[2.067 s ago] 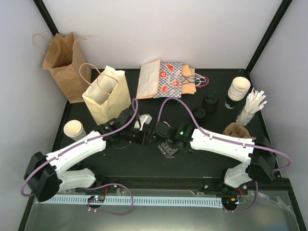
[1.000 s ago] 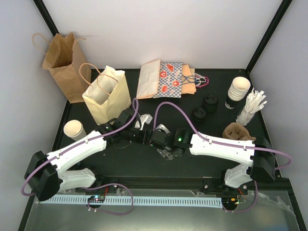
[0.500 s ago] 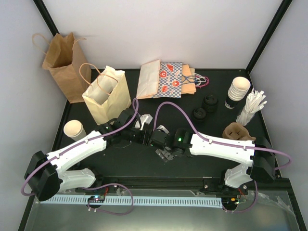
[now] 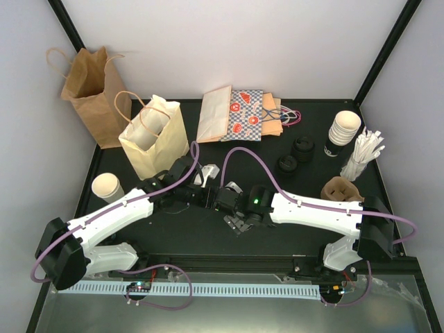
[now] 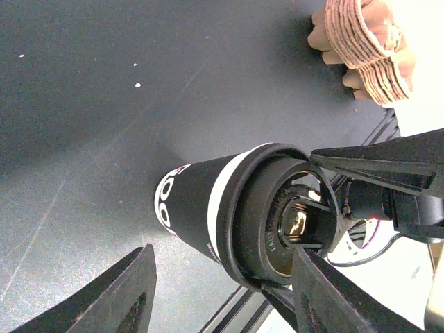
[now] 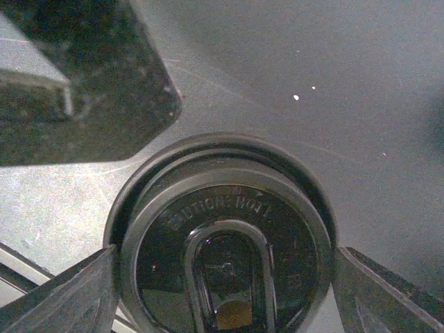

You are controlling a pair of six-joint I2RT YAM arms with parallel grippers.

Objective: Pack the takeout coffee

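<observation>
**Centrally held: a lidded coffee cup between two tools**

Lettering first. The black lid (image 6: 222, 229) carries raised writing that curves above its drink opening and reads "CAUTION HOT". The cup (image 5: 198, 208) has a black wall with a white band just under the lid. Near its base are white printed characters that look like "00"; the rest of the print curves out of sight.

The cup's long axis runs from the base, turned toward the worktop (image 4: 180, 236), up to the lid. The right wrist camera meets the lid squarely, so the axis lies along its line of sight. From the left wrist the axis slants from the base at left to the lid at lower right. Whether the base touches the worktop cannot be told.

The cup sits mid-worktop where the arms meet, hidden from above. The right tool (image 6: 225, 257) grips the lid, one finger against each side of the rim. The left tool (image 5: 222, 263) is part open, its fingers (image 5: 132, 291) clear of the cup. A brown cardboard tray (image 5: 368, 48) lies well apart.
</observation>
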